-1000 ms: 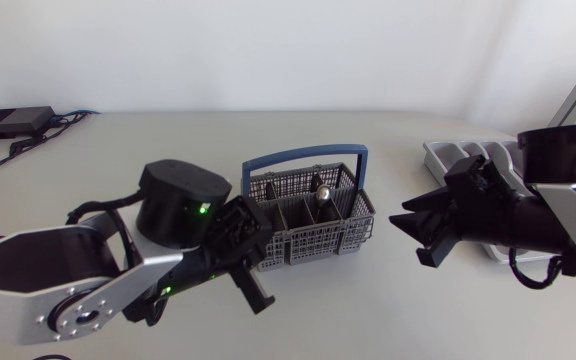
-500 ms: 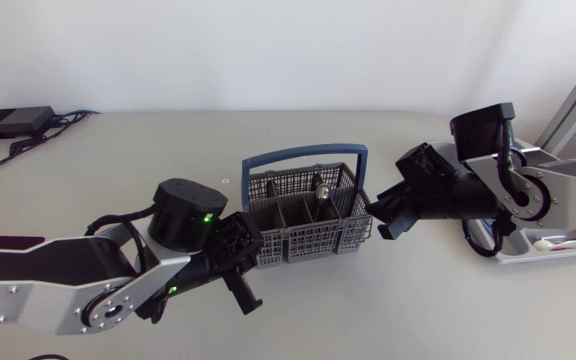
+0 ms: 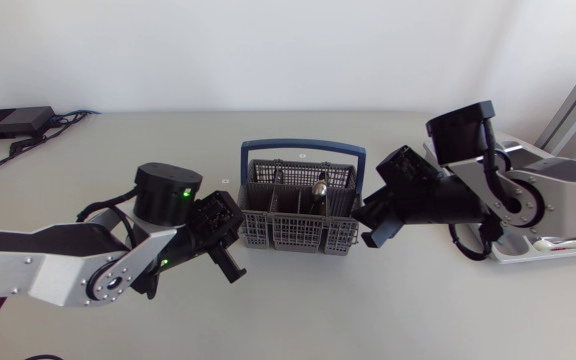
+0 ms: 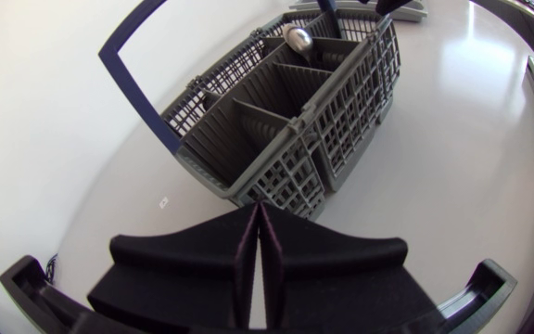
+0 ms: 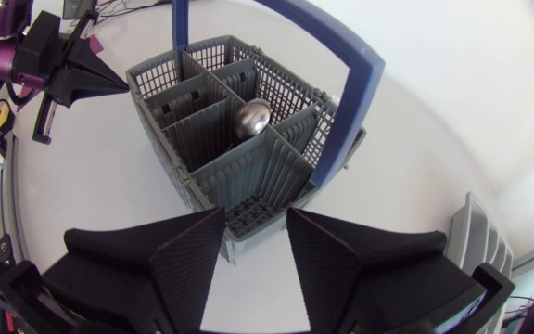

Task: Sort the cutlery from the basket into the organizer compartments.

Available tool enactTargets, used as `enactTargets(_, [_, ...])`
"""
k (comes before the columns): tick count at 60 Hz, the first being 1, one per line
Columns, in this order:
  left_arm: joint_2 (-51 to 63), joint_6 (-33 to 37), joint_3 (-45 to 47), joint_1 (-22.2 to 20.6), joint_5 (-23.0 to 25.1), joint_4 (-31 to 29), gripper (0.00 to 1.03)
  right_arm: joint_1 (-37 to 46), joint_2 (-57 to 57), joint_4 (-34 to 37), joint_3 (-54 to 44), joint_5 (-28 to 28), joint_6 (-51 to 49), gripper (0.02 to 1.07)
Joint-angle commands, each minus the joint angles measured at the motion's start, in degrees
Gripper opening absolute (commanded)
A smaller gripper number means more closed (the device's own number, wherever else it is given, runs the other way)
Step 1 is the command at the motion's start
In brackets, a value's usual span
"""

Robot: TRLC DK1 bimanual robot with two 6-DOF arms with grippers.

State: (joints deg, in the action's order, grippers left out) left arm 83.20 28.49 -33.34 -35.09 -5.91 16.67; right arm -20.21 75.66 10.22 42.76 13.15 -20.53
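Table (image 3: 298, 310): basket (image 3: 298, 232) holds one spoon (image 3: 320, 189); organizer (image 3: 515, 258) holds white utensil (image 3: 558, 243); left gripper (image 4: 258, 209) together, right gripper (image 5: 253, 221) apart.

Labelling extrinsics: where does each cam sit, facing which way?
Head: fixed above table, looking down; left gripper and right gripper flank the basket.
Left wrist: on that arm's last link, facing basket; own shut gripper shows.
Right wrist: same mount, facing basket; own open gripper, left gripper beyond.
Shared: all see the basket and its spoon.

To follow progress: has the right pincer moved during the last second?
Yes. The right pincer went from near the organizer leftward in the head view, and is now at the right end of the basket.
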Motion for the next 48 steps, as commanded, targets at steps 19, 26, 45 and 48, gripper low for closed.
enactTargets(19, [-11.57,0.86,0.56,-2.88,1.25,-5.59,0.03,-7.3,-5.17,2.26,4.35,-0.31,4.89,0.53])
enactTargets(26, [-11.66,0.51,-0.41,-4.37,0.81,-6.47,0.03,-7.48,-1.39,-0.2,5.58,-0.23,6.47,0.53])
enactTargets(45, [-10.69,-0.28,-1.46,-6.13,0.11,-6.47,0.03,-10.29,7.75,-5.38,8.21,-3.74,11.39,0.53])
enactTargets(48, [-10.6,-0.37,-1.46,-6.31,0.11,-6.47,0.03,-10.2,8.63,-5.82,8.56,-4.01,12.1,0.53])
